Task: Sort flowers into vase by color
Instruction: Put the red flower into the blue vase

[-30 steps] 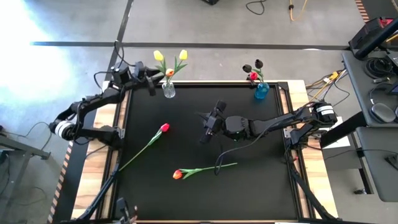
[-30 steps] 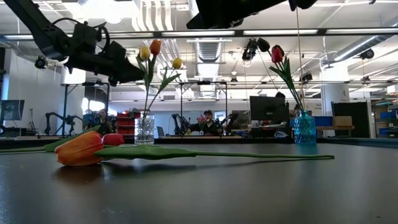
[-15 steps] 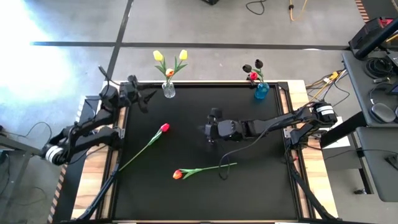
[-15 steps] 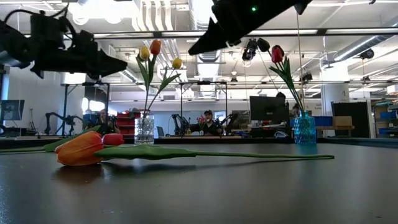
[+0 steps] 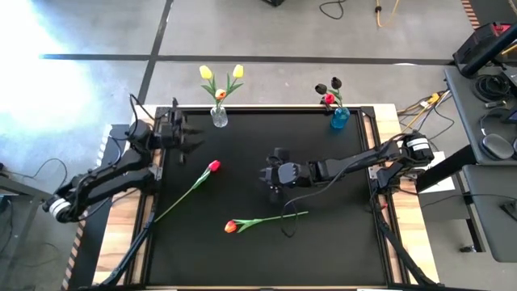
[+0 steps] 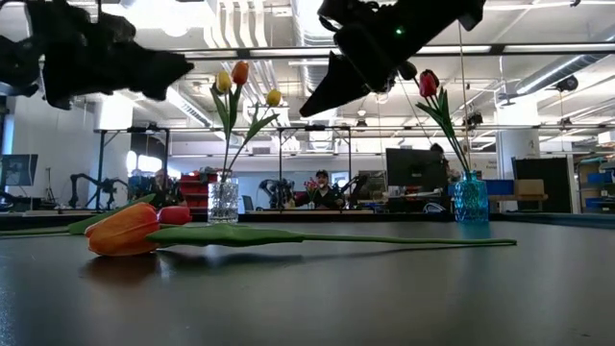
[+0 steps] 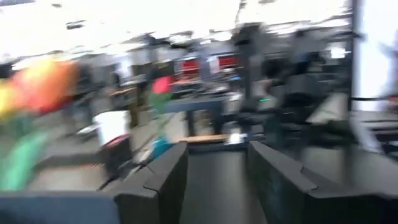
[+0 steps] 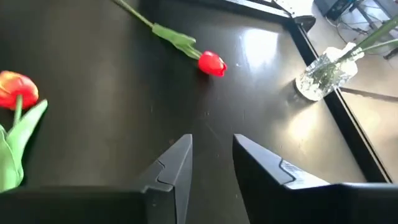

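High view: orange tulip (image 5: 232,226) lies head left, stem rightward; right end effector (image 5: 271,175) parted, empty.

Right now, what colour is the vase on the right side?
Blue: the right vase is blue glass, clearest in the high view.

Open mat in the middle, vases along the far edge

The red tulip (image 5: 212,166) and orange tulip (image 5: 232,226) lie flat on the black mat (image 5: 339,242), well apart; the clear vase (image 5: 219,117) and blue vase (image 5: 339,118) stand tall at the far edge, open mat between.
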Robot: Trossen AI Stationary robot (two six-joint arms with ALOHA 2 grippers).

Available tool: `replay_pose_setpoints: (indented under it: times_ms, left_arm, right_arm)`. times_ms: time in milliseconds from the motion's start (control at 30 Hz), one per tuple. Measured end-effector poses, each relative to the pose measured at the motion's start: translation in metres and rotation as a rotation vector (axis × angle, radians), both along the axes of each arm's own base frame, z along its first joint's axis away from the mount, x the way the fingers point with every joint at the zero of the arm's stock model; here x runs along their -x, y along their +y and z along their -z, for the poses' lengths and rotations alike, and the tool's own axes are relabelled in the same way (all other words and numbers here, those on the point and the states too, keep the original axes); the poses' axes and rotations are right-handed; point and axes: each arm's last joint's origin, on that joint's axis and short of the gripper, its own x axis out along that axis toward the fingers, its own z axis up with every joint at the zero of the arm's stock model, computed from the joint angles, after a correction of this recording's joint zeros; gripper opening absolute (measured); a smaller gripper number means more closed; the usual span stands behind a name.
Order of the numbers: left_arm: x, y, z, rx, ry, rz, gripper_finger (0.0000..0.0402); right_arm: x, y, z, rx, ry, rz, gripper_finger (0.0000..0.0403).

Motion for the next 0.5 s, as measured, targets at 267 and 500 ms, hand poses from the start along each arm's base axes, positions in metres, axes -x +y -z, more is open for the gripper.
replay_pose_setpoints:
  times_ms: [267, 500]
  left_arm:
    - [-0.026, -0.051, -0.013, -0.093, 0.041, 0.352, 0.0077]
    - [-0.045, -0.089, -0.014, -0.041, 0.456, 0.003, 0.002]
  right_arm:
    - [0.002, 0.0, 0.001, 0.027, 0.028, -0.015, 0.0098]
    - [0.006, 0.003, 0.007, 0.021, 0.047, -0.019, 0.0076]
